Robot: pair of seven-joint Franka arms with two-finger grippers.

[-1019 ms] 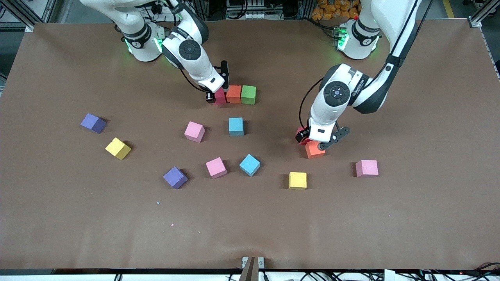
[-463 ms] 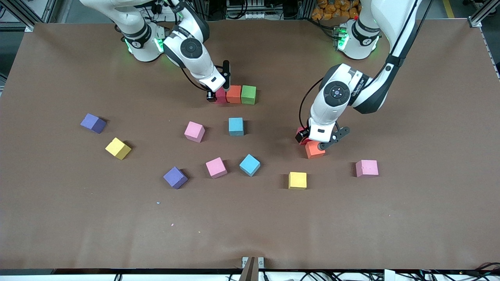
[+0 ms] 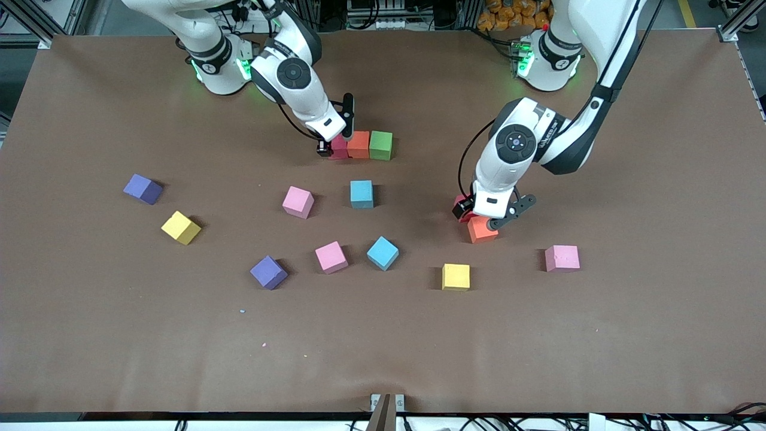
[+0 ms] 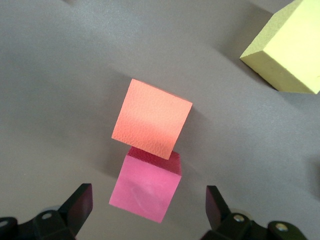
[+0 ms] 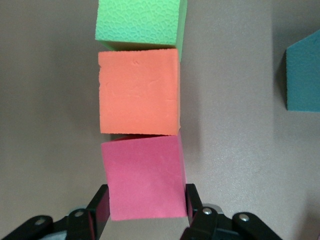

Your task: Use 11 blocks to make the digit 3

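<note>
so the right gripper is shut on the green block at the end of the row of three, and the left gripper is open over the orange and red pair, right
Not quite. The right gripper is shut on the red block, not the green block; green sits at the row's opposite end, with an orange block between them. The right wrist view shows this. The left gripper is indeed open over the orange and red pair.

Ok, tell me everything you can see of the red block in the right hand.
The red block is a plain matte foam cube, crimson-pink, lightly textured. It sits on the brown table as the end cube of a row, touching the orange block, slightly skewed to it; the green block follows. The right hand clamps its two sides.
</note>
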